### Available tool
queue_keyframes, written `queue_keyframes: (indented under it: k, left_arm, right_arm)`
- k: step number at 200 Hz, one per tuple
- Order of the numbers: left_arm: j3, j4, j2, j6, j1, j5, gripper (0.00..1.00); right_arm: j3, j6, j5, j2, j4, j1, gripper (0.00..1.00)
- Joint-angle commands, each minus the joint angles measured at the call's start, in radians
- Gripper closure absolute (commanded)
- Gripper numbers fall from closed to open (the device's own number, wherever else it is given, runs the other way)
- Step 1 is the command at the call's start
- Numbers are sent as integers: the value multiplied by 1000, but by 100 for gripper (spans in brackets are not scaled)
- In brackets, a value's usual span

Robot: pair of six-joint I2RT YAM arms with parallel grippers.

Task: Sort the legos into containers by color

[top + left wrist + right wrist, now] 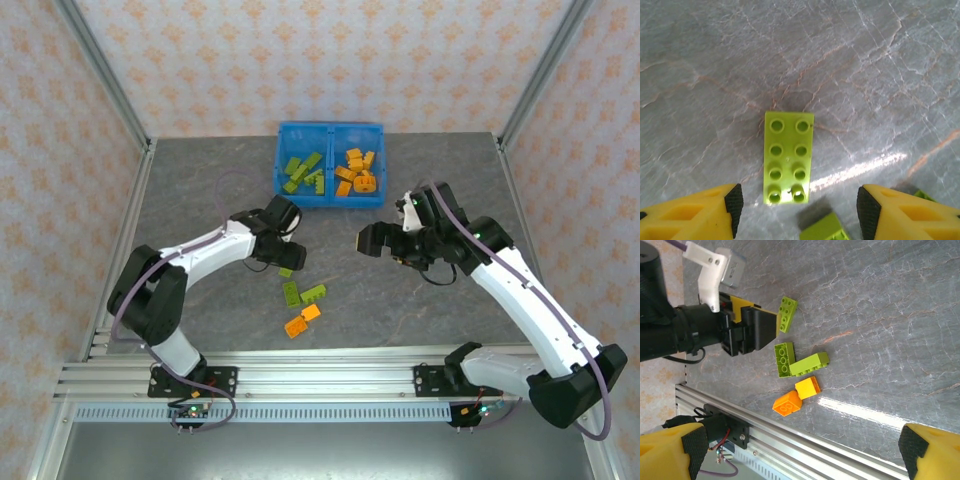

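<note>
Top external view is giving us the whole table (200,200). The blue bin (330,127) is sitting at the far middle, with green legos (303,172) lying in its left compartment and orange legos (355,172) in its right one. The left gripper (290,262) is hanging low over the table in front of the bin, a flat green brick (286,271) right at its tip. Nearer the bases, four loose bricks are lying in a cluster: two green bricks (302,293) and two orange bricks (303,319). The right gripper (372,240) is hovering off to the right, well apart from all of them.

Left wrist view is adding what the overhead cannot. The flat green brick (788,157) is lying studs up on the table, lengthwise between the jaws of the left gripper (800,207). Those jaws are standing apart, bare table showing on either side of the brick. A second green brick (824,227) is poking in at the bottom edge.

Right wrist view is looking across from the side. The right gripper (802,446) is holding its jaws spread wide with nothing between them. Beyond, it is catching the left gripper (757,327) side-on, with the flat green brick (787,315) at its tip. The cluster is reading clearly here: the two green bricks (784,359) are touching in an L, and the two orange bricks (808,387) are lying just beside them, toward the rail (830,452).
</note>
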Motion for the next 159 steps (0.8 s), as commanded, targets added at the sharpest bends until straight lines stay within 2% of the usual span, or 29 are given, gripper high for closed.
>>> queue_keyframes:
  k: [1, 42, 80, 113, 159]
  left_arm:
    - [26, 60, 57, 1, -2, -33, 35]
    - [26, 59, 148, 14, -18, -78, 42]
    - [-12, 47, 153, 13, -32, -106, 61]
    - [-47, 43, 147, 18, -41, -129, 66]
    - [-19, 85, 12, -9, -41, -89, 66]
  right_arm:
    - [-8, -3, 27, -25, -4, 7, 1]
    - [-9, 4, 38, -29, -8, 6, 1]
    - [-9, 6, 40, -22, -4, 6, 1]
    - [-9, 10, 39, -19, 0, 6, 1]
    - [-8, 4, -5, -20, 8, 13, 1]
